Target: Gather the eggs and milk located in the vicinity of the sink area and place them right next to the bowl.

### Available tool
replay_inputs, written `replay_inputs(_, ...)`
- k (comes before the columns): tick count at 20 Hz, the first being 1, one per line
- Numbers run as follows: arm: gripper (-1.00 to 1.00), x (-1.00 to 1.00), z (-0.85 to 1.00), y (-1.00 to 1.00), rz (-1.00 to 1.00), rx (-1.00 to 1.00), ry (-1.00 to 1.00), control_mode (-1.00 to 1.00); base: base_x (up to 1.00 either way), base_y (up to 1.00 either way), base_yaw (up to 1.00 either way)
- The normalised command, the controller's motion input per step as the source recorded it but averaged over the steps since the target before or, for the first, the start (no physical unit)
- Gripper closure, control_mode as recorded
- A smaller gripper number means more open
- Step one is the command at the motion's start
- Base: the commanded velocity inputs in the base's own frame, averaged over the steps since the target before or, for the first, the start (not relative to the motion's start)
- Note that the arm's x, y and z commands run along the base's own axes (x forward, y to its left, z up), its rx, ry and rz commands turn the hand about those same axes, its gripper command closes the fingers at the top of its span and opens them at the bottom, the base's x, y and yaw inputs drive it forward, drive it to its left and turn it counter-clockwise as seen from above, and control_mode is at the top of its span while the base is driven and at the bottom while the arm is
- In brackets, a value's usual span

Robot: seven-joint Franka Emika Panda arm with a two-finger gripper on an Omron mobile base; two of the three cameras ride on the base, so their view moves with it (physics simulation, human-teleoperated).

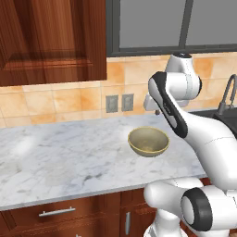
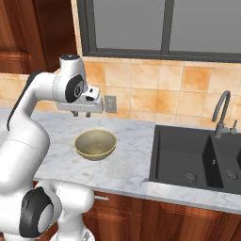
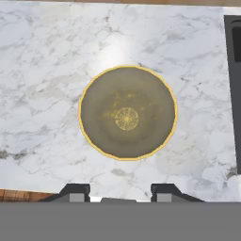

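Note:
The olive-gold bowl point(image 1: 148, 141) point(image 2: 95, 144) sits empty on the marble counter, left of the sink. In the hand view the bowl point(image 3: 127, 112) lies straight below the camera. My gripper point(image 1: 156, 111) point(image 2: 81, 115) point(image 3: 120, 192) hangs well above the bowl and slightly in front of it. It is open, its fingers spread wide with nothing between them. The dark sunken sink point(image 2: 188, 155) point(image 1: 221, 115) point(image 3: 234, 94) lies to the right, with its gooseneck faucet point(image 2: 220, 110) point(image 1: 227, 95) behind the basin. The egg and the milk carton are out of view.
The marble counter point(image 1: 55, 157) point(image 2: 132, 160) stretches wide to the bowl's left. Two wall outlets point(image 1: 119, 102) sit on the tiled backsplash. A wooden upper cabinet point(image 1: 51, 41) hangs at the upper left, and a window point(image 2: 160, 26) is above the sink.

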Motion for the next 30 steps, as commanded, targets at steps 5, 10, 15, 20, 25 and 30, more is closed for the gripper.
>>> replay_inputs(5, -1.00, -0.02, -0.08, 0.00, 0.00, 0.00, 0.01, -1.00, 0.00, 0.00, 0.00)
replay_inputs(10, -1.00, -0.37, -0.10, 0.12, 0.00, 0.00, 0.00, -1.00, 0.00, 0.00, 0.00)
replay_inputs(15, -1.00, -0.38, 0.00, 0.00, -0.01, 0.00, 0.00, -1.00, 0.00, 0.00, 0.00)
replay_inputs(20, -1.00, 0.00, 0.00, 0.00, 0.00, 0.00, 0.00, -1.00, 0.00, 0.00, 0.00)
replay_inputs(25, -1.00, 0.00, 0.00, 0.00, 0.00, 0.00, 0.00, 1.00, -0.28, 0.00, -0.05)
replay_inputs(30, -1.00, 0.00, 0.00, 0.00, 0.00, 0.00, 0.00, 1.00, -0.76, 0.28, -0.56)
